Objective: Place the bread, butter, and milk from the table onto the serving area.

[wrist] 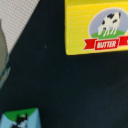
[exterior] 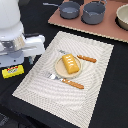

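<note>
The bread (exterior: 70, 64), a golden-orange loaf, lies on the round tan plate (exterior: 59, 69) on the beige striped serving area (exterior: 90, 95). The butter (exterior: 12, 71), a flat yellow box, lies on the black table (exterior: 112, 100) off the mat's edge at the exterior view's left. It also shows in the wrist view (wrist: 95, 25) with its cow label. The milk (wrist: 19, 120) shows only as a blue-and-green carton top in the wrist view; my arm hides it in the exterior view. My gripper (exterior: 20, 61) hangs above the table near the butter, open and empty.
A fork (exterior: 53, 76) and an orange-handled knife (exterior: 86, 58) (exterior: 73, 83) lie on the mat beside the plate. A reddish-brown board (exterior: 107, 27) at the back holds two grey pots (exterior: 69, 9) (exterior: 93, 12). A bowl (exterior: 123, 17) sits at the exterior view's right edge.
</note>
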